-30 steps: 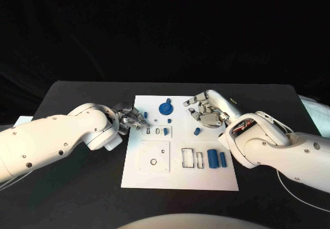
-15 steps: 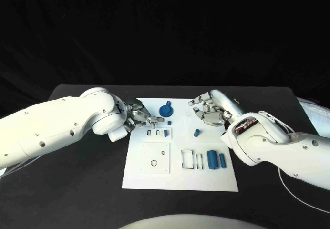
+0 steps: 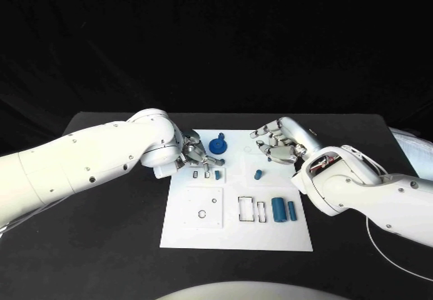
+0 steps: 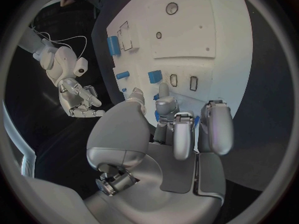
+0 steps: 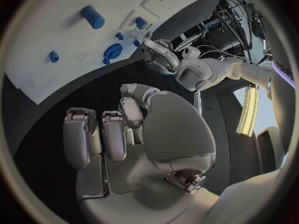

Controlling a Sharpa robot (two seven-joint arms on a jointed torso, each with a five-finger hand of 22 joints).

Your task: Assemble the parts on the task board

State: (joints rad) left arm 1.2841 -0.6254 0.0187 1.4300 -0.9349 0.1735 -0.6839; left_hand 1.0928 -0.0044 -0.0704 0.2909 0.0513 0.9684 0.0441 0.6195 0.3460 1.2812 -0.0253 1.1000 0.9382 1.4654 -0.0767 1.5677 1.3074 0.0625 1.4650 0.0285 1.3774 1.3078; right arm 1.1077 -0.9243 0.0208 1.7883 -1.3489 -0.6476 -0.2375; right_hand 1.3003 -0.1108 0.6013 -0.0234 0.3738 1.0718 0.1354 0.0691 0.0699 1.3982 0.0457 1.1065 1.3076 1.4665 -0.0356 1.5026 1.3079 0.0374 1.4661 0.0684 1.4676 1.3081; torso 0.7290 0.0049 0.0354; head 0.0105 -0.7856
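Robot lab: black-draped table (image 3: 108, 250), cabling, light panel (image 5: 249, 109).

Head camera looks down; both wrist cameras, close behind their palms, share the task board (image 3: 236, 187), perhaps partly.

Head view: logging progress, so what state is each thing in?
White task board: flat, several slots unfilled.
Blue round disc part: resting on board.
Blue cylinder part: lying on its side.
Left silver hand: fingers curled, grip unclear.
Right silver hand: holds nothing.
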